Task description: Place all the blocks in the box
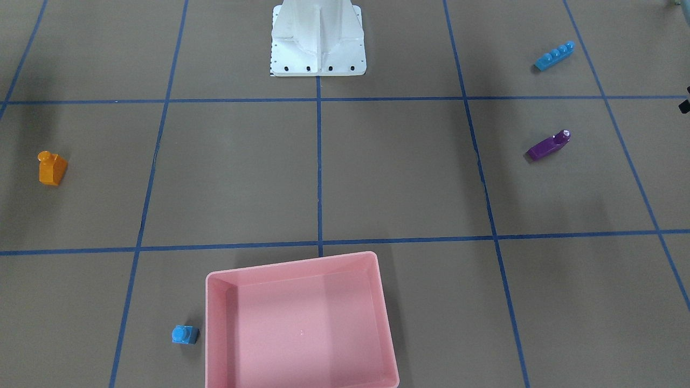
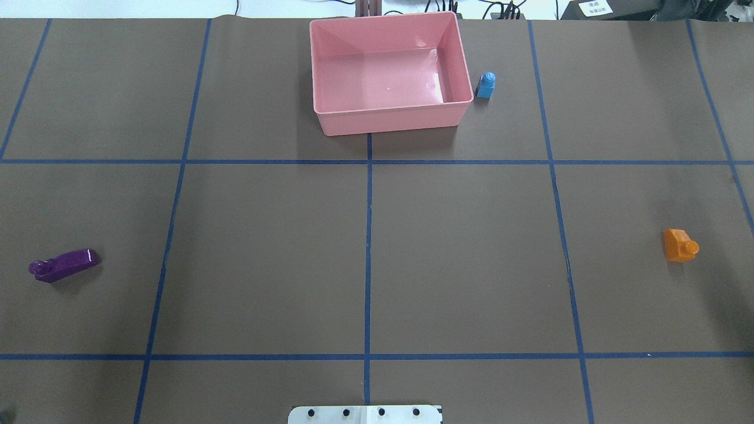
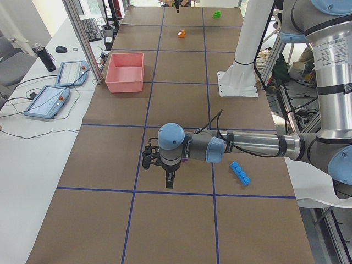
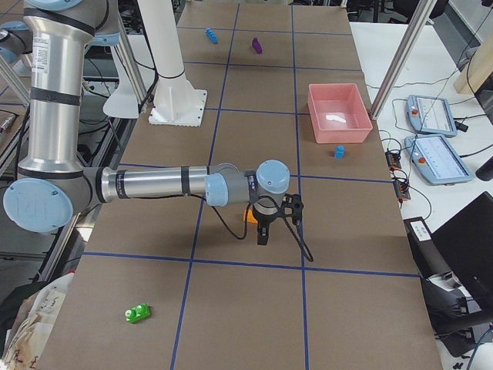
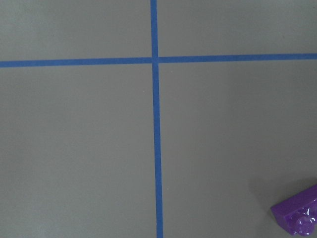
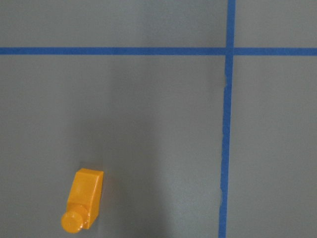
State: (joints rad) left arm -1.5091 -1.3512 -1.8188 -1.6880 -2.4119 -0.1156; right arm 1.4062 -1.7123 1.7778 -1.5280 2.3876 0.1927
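The pink box (image 2: 389,121) stands empty at the table's far edge, and the small one-stud light blue block (image 2: 486,85) stands just right of it. The orange sloped block (image 2: 680,245) lies far right and shows in the right wrist view (image 6: 83,206). The long purple block (image 2: 63,264) lies far left, at the corner of the left wrist view (image 5: 297,215). The long light blue block (image 1: 554,55) lies near the robot's left side. The green block (image 4: 138,313) lies far out on the right. The left gripper (image 3: 169,180) hovers by the purple block and the right gripper (image 4: 262,233) by the orange block. I cannot tell their state.
The white robot base (image 1: 318,43) stands at the middle of the near edge. Blue tape lines divide the brown table into squares. Tablets (image 3: 49,99) and cables lie on the white side table beyond the box.
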